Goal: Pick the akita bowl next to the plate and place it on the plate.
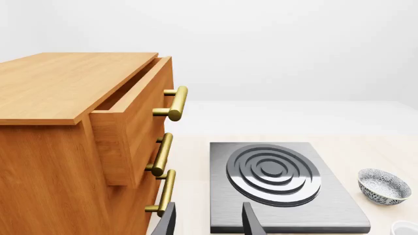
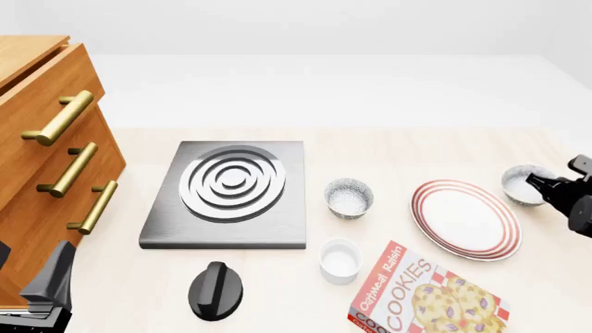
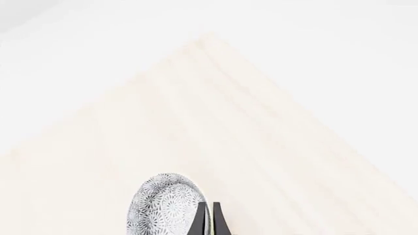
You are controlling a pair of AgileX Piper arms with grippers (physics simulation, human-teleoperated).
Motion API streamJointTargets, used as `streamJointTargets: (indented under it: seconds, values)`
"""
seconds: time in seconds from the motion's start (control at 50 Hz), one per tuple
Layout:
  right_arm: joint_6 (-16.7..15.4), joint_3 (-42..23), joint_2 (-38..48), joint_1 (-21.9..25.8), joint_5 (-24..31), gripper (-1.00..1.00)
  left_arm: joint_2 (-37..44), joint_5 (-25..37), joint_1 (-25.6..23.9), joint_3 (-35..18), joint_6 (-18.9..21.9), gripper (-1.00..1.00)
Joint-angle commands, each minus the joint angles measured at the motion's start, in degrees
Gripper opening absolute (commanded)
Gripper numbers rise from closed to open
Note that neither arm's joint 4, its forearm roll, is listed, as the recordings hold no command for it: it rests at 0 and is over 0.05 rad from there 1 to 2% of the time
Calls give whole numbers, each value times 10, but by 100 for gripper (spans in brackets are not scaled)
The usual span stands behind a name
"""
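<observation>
The akita bowl (image 2: 523,184), speckled grey outside and whitish inside, sits just right of the red-ringed plate (image 2: 464,218). My right gripper (image 2: 547,186) reaches it from the right. In the right wrist view its two dark fingers (image 3: 201,218) stand almost together on the rim of the akita bowl (image 3: 162,205), so my right gripper (image 3: 210,218) is shut on that rim. A second bowl of the same kind (image 2: 349,198) stands left of the plate. Over the table's near left corner my left gripper (image 2: 46,290) hangs open with nothing in it; the left wrist view shows this gripper (image 1: 209,221) facing the stove.
A wooden drawer cabinet (image 2: 41,159) with brass handles fills the left side, its top drawer pulled out. A grey stove plate (image 2: 231,194) lies mid-table, with a black knob (image 2: 215,290) in front of it. A white ramekin (image 2: 340,260) and a cookies box (image 2: 421,298) lie near the front.
</observation>
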Motion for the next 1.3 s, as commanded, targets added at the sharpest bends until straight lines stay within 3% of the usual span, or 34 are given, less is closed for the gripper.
streamJointTargets:
  seconds: [0.02, 0.52, 1.3]
  values:
    - [12, 6, -31, 0, 14, -100, 0, 0, 0, 0, 0, 100]
    - [34, 30, -123, 16, 52, -100, 0, 0, 0, 0, 0, 100]
    - [47, 122, -313, 75, 104, -100, 0, 0, 0, 0, 0, 100]
